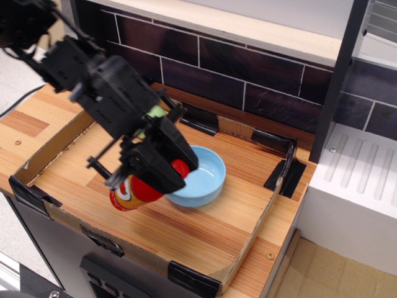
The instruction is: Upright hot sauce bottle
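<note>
The hot sauce bottle [138, 190] is glossy red with a yellow-orange label. It is tilted, its base low at the left near the tray floor and its cap end raised toward the right. My black gripper [155, 172] is shut on its upper part and hides the neck and part of the cap. The bottle's raised end sits just left of the blue bowl [201, 178].
A shallow cardboard tray [37, 162] with black tape at its corners holds everything on a wooden counter. A green apple [155, 112] peeks out behind my arm. A dark tiled wall runs behind, a white rack [360, 180] stands at the right.
</note>
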